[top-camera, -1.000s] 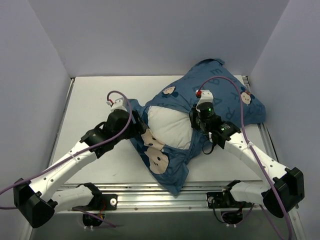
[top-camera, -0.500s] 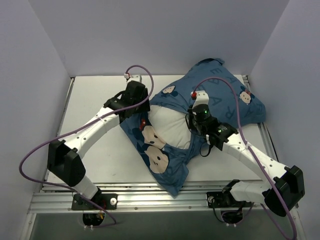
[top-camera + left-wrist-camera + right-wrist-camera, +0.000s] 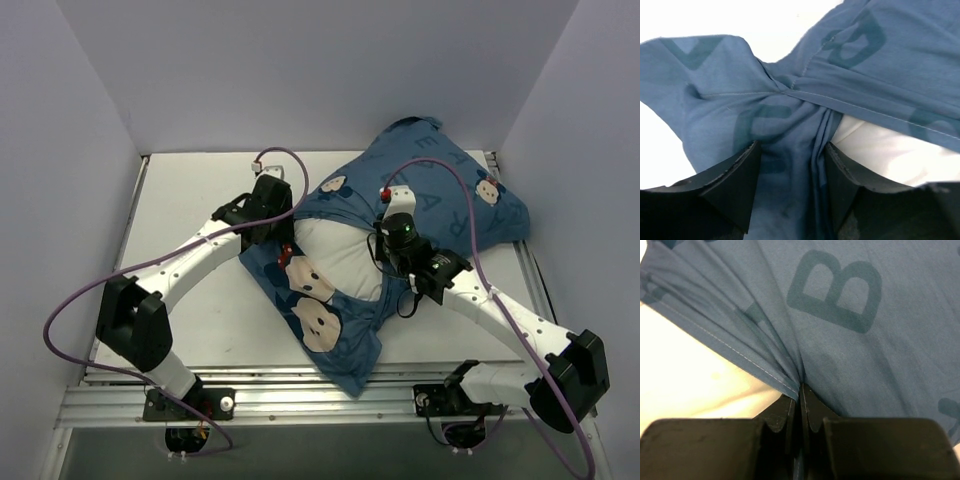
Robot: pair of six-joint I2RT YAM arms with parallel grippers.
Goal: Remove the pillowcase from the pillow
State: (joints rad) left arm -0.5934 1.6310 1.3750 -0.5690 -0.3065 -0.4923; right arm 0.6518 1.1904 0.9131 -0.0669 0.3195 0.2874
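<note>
The pillowcase is only partly off. Its blue printed cloth covers the far end of the pillow, whose bare white middle bulges out between my two grippers. A loose flap with mouse faces trails back from them toward the arm bases.

My right gripper is clamped tight on a pleat of the case. The hem fans out from its fingertips, a large printed "B" lies just ahead of them, and white pillow shows to their left.

My left gripper sits at the opposite edge of the opening. Its jaws stand apart, astride a bunched, twisted fold of the case. Cloth fills the gap between the fingers, and I see no pinch there. A wedge of pillow shows just beyond the right-hand finger.

Pillow and case lie on the white table, reaching from in front of both grippers to the far right corner.
</note>
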